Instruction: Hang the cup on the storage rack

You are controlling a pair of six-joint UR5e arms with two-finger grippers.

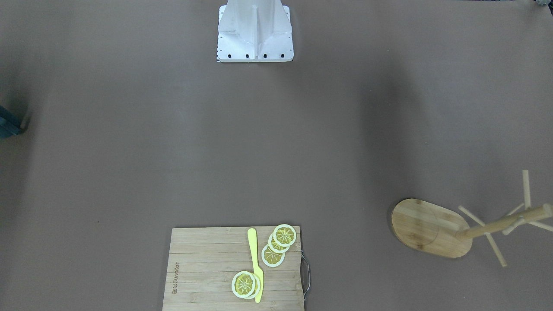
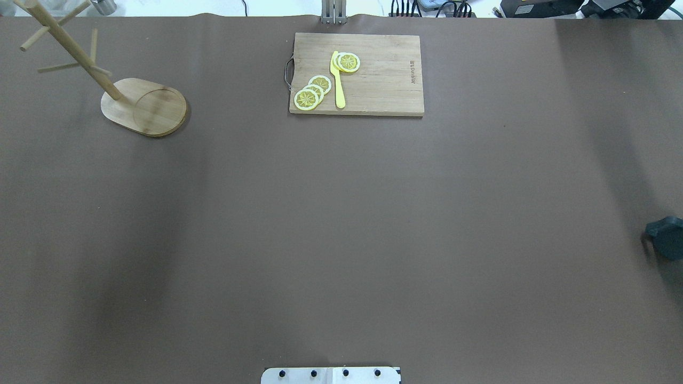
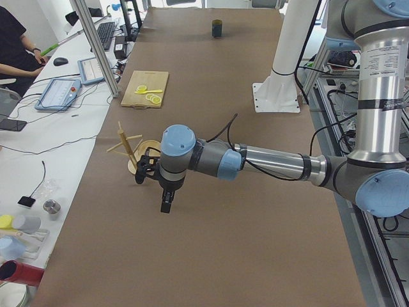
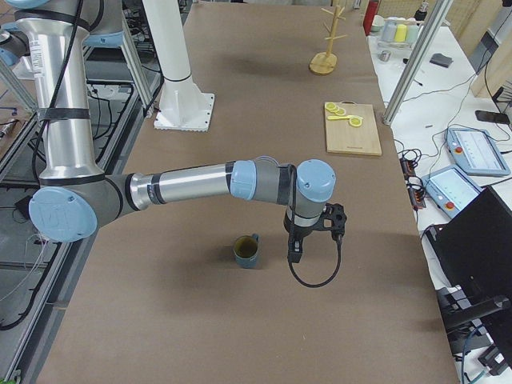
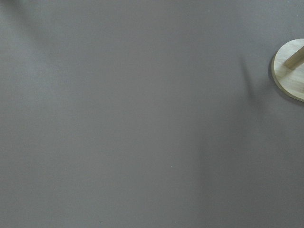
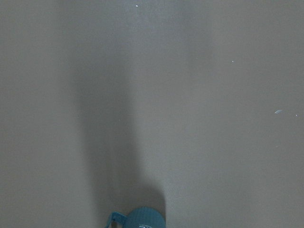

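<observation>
The dark blue-grey cup (image 4: 246, 250) stands upright on the brown table at the robot's right end, its handle toward the right gripper. It also shows at the overhead view's right edge (image 2: 667, 237) and at the bottom of the right wrist view (image 6: 140, 219). My right gripper (image 4: 294, 254) hangs just beside the cup, above the table. The wooden storage rack (image 2: 144, 104) stands at the far left end, its pegs bare. My left gripper (image 3: 165, 206) hovers near the rack (image 3: 131, 150). I cannot tell whether either gripper is open or shut.
A wooden cutting board (image 2: 384, 80) with lemon slices (image 2: 314, 92) and a yellow knife (image 2: 338, 80) lies at the table's far middle edge. The robot's white base (image 1: 255, 34) stands at the near middle. Operators' desks run along the far side.
</observation>
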